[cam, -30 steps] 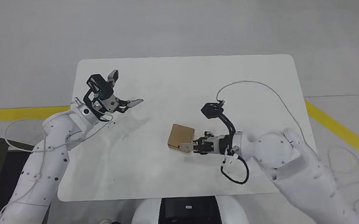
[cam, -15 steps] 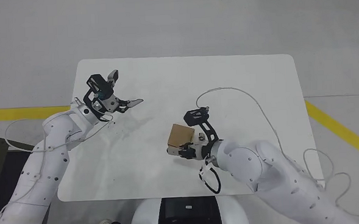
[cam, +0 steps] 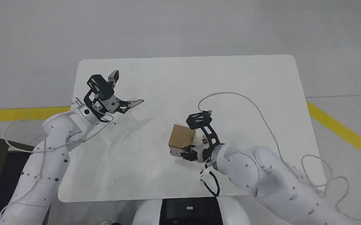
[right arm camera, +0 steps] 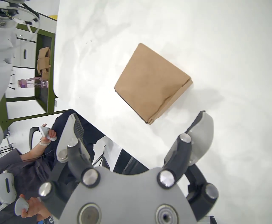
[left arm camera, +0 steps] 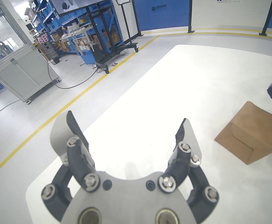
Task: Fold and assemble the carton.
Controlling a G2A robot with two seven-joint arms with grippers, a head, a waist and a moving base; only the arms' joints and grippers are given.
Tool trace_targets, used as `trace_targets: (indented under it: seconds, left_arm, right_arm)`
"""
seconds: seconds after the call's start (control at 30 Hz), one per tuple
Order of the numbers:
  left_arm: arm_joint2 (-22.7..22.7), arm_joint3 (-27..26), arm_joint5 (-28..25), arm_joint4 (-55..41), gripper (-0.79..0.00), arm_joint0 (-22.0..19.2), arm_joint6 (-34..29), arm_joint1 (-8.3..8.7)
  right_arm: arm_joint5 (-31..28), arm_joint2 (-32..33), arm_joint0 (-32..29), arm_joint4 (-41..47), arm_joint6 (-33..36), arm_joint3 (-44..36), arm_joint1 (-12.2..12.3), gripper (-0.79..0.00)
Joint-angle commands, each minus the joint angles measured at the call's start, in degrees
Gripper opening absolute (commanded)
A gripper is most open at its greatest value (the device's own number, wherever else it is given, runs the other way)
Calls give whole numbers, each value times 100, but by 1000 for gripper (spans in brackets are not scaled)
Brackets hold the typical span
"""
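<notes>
A small brown carton [cam: 182, 136] stands closed on the white table [cam: 240, 78], a little toward the near edge from the middle. My right gripper [cam: 184, 153] hovers just at the carton's near side, open, with nothing between its fingers. In the right wrist view the carton [right arm camera: 152, 84] lies just beyond the open right gripper [right arm camera: 138, 117], its seamed edge turned toward the fingers. My left gripper [cam: 125, 89] is open at the table's far left, well apart from the carton. The left wrist view shows the open left gripper [left arm camera: 127, 118] over bare table and the carton [left arm camera: 246, 135] off to one side.
A thin grey cable [cam: 241, 94] from the right arm loops over the table behind the carton. The table's near edge runs close under the right gripper. Beyond the table's left edge stands a green cart [right arm camera: 42, 63] with cardboard pieces and a bottle.
The right arm has come down a little and shifted slightly. The carton and the left arm have not moved.
</notes>
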Motion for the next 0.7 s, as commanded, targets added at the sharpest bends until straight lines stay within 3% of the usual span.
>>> trace_targets:
  seconds: [0.0,0.2,0.37,0.67]
  left_arm:
    - [0,0,0,0,0,0,0,0]
    - [0,0,0,0,0,0,0,0]
    - [0,0,0,0,0,0,0,0]
    - [0,0,0,0,0,0,0,0]
  right_arm:
    - [274,-198,53,-325,110,-69,-31,0]
    - [852,-811,275,-933,217,-157,-222,0]
    - [1167,-1239,492,-1450,138,273,-412,0]
    - [1304,-1420,698,-1904,507,709,-598,0]
